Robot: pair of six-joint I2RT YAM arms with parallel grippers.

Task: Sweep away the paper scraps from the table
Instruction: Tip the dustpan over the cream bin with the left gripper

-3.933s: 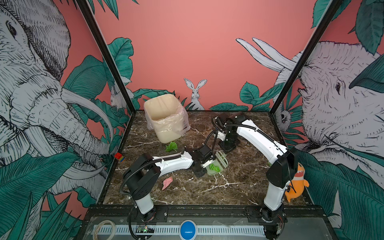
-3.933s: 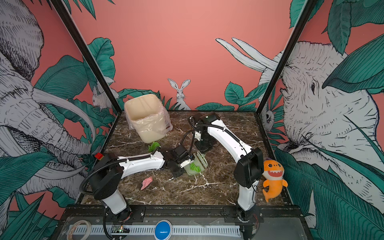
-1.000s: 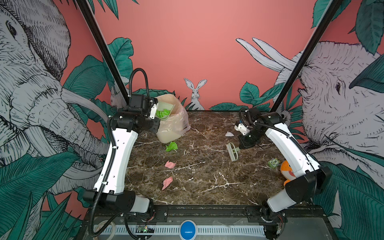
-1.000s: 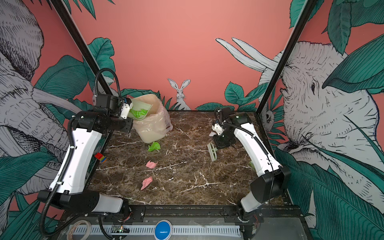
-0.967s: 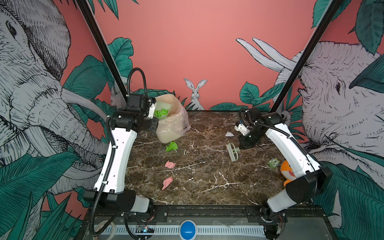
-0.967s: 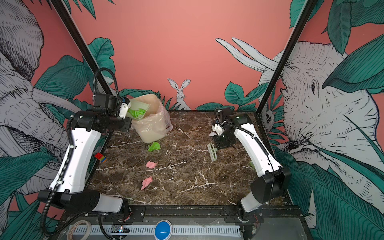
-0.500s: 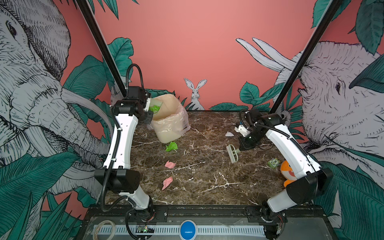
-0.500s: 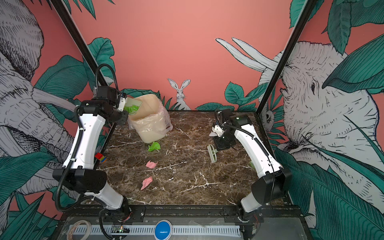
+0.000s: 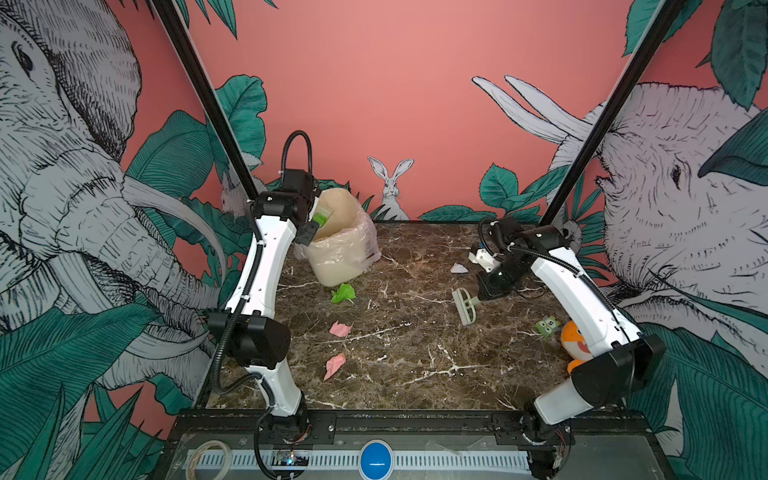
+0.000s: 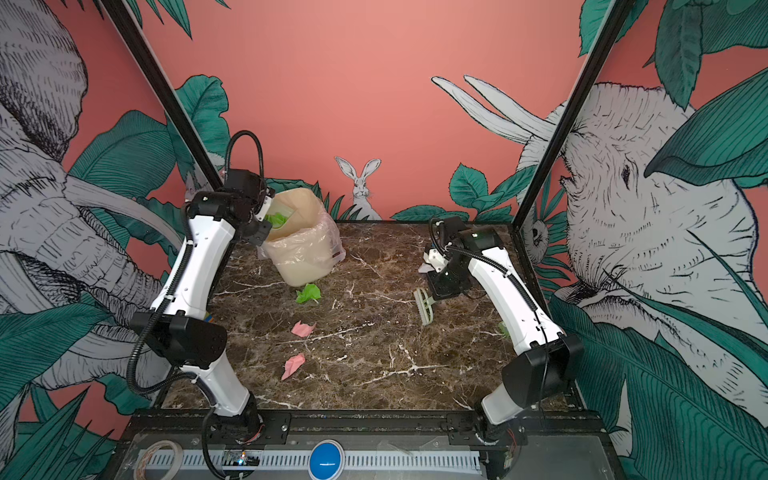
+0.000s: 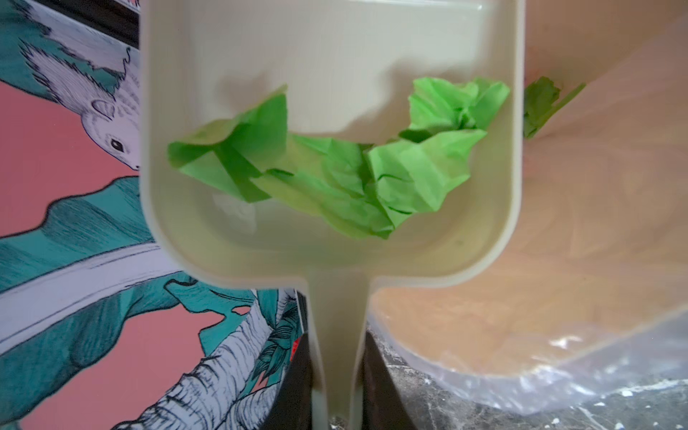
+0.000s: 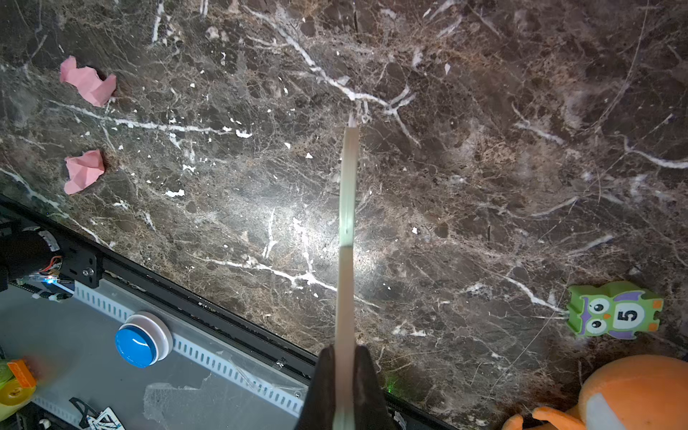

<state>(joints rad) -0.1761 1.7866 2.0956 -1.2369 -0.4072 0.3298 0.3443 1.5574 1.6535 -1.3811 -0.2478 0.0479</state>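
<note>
My left gripper (image 11: 338, 391) is shut on the handle of the pale green dustpan (image 11: 335, 56). It holds the pan at the rim of the cream bin (image 9: 336, 245), with crumpled green paper scraps (image 11: 335, 175) lying in it. On the table (image 9: 415, 374) lie a green scrap (image 9: 343, 293), two pink scraps (image 9: 340, 329) (image 9: 334, 365) and a white scrap (image 9: 459, 268). My right gripper (image 12: 344, 387) is shut on the handle of a pale brush (image 9: 464, 305), held just above the table's right half.
The bin is lined with a clear plastic bag and stands at the back left. A green owl block (image 9: 547, 325) and an orange plush toy (image 9: 575, 343) sit by the right edge. A blue button (image 9: 376, 459) is on the front rail.
My left arm has risen and swung the dustpan back toward the bin's left rim. The right arm and brush have moved a little to the right and up.
</note>
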